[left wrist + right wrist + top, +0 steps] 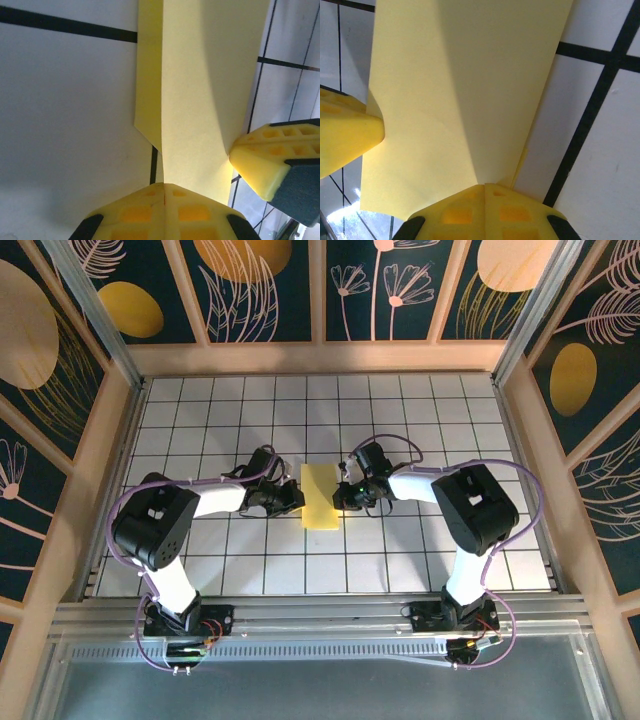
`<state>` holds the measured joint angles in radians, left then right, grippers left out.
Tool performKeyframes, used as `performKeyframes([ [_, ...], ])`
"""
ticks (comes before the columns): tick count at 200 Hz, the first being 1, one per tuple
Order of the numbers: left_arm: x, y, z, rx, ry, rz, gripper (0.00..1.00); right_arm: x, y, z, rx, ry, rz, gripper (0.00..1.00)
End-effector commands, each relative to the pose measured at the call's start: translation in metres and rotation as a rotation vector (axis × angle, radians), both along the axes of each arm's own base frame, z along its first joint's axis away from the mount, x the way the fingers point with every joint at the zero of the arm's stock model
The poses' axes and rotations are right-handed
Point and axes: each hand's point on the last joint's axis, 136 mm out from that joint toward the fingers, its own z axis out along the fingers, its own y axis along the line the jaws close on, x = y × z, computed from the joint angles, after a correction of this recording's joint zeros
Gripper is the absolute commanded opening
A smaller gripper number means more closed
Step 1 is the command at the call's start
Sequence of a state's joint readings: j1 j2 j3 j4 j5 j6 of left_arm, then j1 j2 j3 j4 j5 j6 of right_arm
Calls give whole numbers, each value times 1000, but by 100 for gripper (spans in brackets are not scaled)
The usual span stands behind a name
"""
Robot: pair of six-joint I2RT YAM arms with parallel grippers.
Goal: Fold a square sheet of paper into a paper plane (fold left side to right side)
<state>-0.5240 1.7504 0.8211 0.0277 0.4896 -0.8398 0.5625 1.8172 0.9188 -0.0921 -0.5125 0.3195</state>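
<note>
The white gridded tabletop (200, 400) carries everything, walled on three sides by dark panels painted with leaves. The left arm (155, 520) and right arm (475, 505) reach in from the near edge and bend toward each other over the middle.

Between them lies the square sheet of paper (320, 490), pale yellow and doubled into a narrow strip. It runs from near to far, about midway between the left and right edges of the tabletop. In the left wrist view one layer (147, 75) sticks out past the upper one along a straight crease.

The left tool (292, 500) sits at the strip's left edge and the right tool (343, 495) at its right edge. In its own wrist view the left tool (165, 192) has its yellow pads pressed together, the paper running into the seam. The right tool (485, 192) is likewise closed narrow on the paper. Each tool's finger (265, 160) touches the sheet's opposite edge in the other's view.
</note>
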Motion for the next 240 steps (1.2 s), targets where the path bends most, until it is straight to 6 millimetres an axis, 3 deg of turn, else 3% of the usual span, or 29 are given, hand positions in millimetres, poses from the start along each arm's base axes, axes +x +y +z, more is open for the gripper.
performKeyframes([
  [1, 2, -7, 14, -44, -23, 9, 0, 12, -9, 12, -28, -97, -21, 11],
  [8, 3, -9, 26, -69, -46, 11, 0, 15, -9, 18, -25, -128, -21, 16],
  [38, 0, -12, 32, -117, -35, 20, 0, 13, -8, 48, -57, -313, 9, 36],
  [65, -2, -12, 36, -126, -31, 18, 0, -9, 2, 68, -102, -503, 71, 52],
  [88, -3, -12, 37, -120, -30, 14, 0, -33, 13, 76, -112, -624, 119, 59],
  [119, -2, -12, 39, -120, -34, 19, 0, -62, 24, 67, -176, -724, 193, 63],
  [146, -1, -12, 39, -119, -31, 20, 0, -71, 28, 50, -245, -753, 230, 65],
  [188, -2, -11, 38, -113, -29, 19, 0, -66, 39, 38, -331, -798, 273, 68],
  [240, -1, -12, 39, -115, -31, 18, 0, -49, 53, 40, -378, -866, 295, 69],
])
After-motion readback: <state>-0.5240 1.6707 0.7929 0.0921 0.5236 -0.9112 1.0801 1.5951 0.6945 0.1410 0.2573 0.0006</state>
